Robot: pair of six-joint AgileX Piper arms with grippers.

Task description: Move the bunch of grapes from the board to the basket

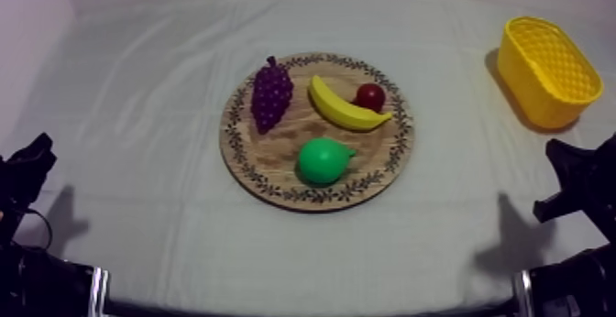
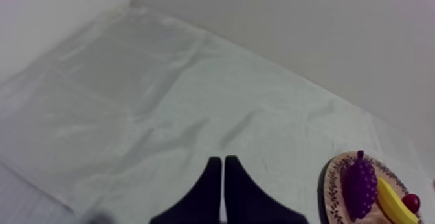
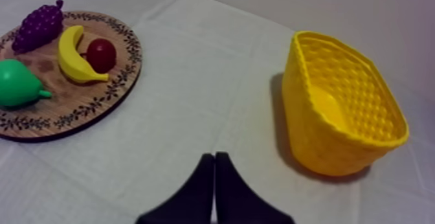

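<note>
Grapes (image 1: 271, 94) lie at ten o'clock on the board (image 1: 268, 160), banana (image 1: 344, 108) just beside; the basket (image 1: 541, 101) sits at the table's two o'clock. Both the left gripper (image 2: 223, 175) and right gripper (image 3: 214, 168) rest pinched narrow, empty. Likely risk: a wide grab nudges the banana, or the bumpy bunch slips.

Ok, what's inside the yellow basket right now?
No fruit shows inside the yellow basket: only its own lattice walls. Its near wall hides part of the floor in the right wrist view. The bunch of grapes lies on the wooden board.
</note>
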